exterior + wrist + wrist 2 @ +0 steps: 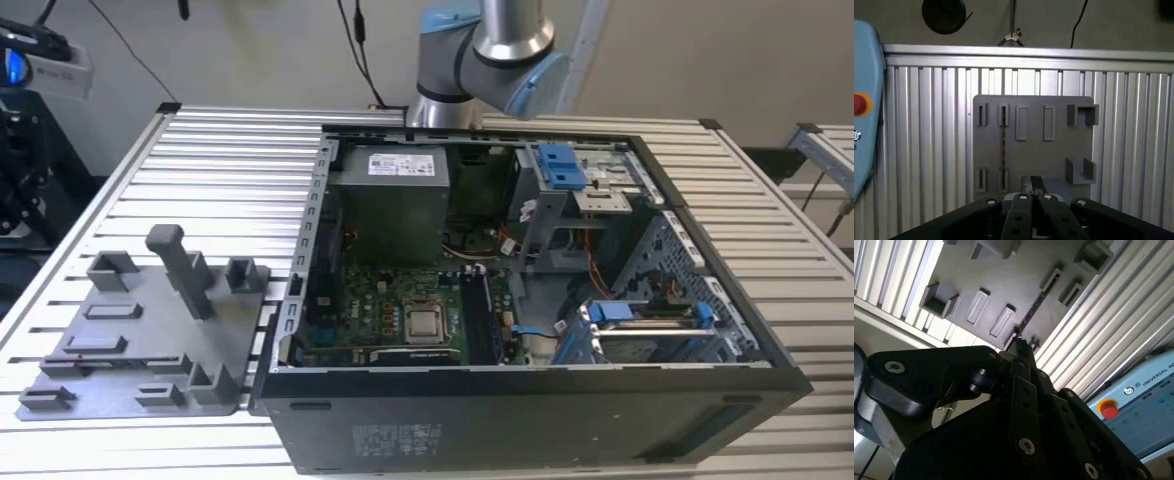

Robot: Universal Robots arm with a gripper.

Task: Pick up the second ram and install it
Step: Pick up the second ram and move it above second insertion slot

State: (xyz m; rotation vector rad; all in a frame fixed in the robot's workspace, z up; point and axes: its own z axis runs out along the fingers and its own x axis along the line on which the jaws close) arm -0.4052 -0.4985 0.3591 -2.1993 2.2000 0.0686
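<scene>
The second ram (1003, 145) is a thin dark strip standing on edge in the grey fixture plate (1054, 155), held between two slotted holders. In the second wrist view the ram (1035, 307) runs slantwise across the same plate (1004, 280). My gripper (1032, 186) is well above the plate and apart from the ram, its fingers pressed together with nothing between them. The fingertips (1020, 346) point toward one end of the strip. In the exterior view the arm (487, 50) rises behind the open computer case (534, 400), and the fixture plate (134, 340) lies at the exterior view's left.
Inside the case the green board (387, 305) carries long black slots (478, 315) beside the processor socket (424, 322). A power supply (390, 200) and blue-tabbed drive cages (561, 165) fill the rest. A ribbed aluminium table (214, 160) carries everything. A pendant with a red button (858, 104) lies nearby.
</scene>
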